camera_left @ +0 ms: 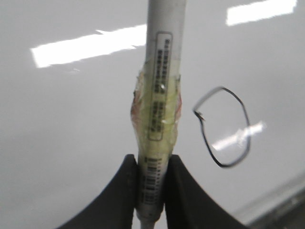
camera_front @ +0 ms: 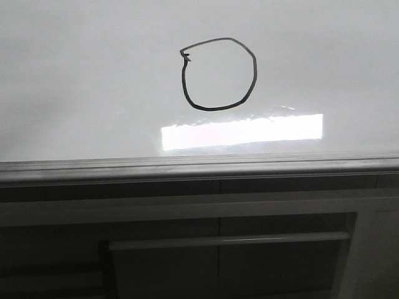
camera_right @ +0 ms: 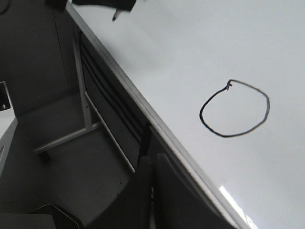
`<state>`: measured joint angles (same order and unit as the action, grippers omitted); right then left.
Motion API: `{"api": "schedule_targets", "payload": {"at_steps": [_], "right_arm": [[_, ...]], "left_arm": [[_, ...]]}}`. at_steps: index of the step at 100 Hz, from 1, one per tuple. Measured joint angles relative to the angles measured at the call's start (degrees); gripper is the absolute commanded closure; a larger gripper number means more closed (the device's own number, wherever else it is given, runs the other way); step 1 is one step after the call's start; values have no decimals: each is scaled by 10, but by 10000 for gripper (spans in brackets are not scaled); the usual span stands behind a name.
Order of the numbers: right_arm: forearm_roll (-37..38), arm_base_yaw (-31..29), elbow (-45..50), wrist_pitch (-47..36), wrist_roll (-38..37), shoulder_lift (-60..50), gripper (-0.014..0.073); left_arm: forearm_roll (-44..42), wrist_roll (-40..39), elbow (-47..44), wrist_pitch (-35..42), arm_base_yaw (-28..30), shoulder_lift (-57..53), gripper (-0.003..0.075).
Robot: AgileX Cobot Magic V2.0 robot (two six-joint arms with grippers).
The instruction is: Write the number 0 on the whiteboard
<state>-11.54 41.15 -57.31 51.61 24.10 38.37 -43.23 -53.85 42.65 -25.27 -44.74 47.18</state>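
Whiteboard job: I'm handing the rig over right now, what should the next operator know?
Left gripper: shut on the marker, held off the board.
Right gripper: jaws together, holding nothing, out past the board's edge.
The whiteboard stands ahead, with an open metal frame below it.
Done: the number 0 is drawn as a closed loop with a small hook at its upper left.
Left: apparently no more writing; probably just put the marker away.

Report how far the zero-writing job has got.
Done: the number 0 is a closed black loop on the whiteboard. In hand: the left end effector grips the marker, apart from the loop. Left: seemingly nothing but putting the marker away.
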Motion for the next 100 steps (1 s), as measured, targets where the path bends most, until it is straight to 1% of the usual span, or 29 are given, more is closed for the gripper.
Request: {"api": "schedule_targets", "payload": {"at_steps": [7, 15, 24, 32, 46, 66, 89, 100], "right_arm": [[0, 0, 54, -28, -11, -43, 660], [0, 0, 106, -66, -18, -87, 661], [-10, 0, 150, -95, -30, -123, 661], [-14, 0, 172, -106, -43, -141, 661], [-15, 0, 188, -111, -53, -152, 661], [-15, 0, 188, -113, -59, -152, 661], [-17, 0, 188, -113, -63, -152, 661], [-18, 0, 188, -113, -67, -152, 661]], "left_arm": [[-34, -50, -1, 29, 42, 6, 740], [-42, -72, -1, 79, 78, 25, 740], [-37, -81, -1, 119, 93, 58, 740], [-23, -83, -1, 136, 96, 96, 740], [-7, -83, -2, 163, 96, 162, 740], [-6, -83, -2, 189, 96, 234, 740], [-4, -97, -2, 206, 98, 286, 740], [6, -109, -2, 235, 110, 294, 740]]}}
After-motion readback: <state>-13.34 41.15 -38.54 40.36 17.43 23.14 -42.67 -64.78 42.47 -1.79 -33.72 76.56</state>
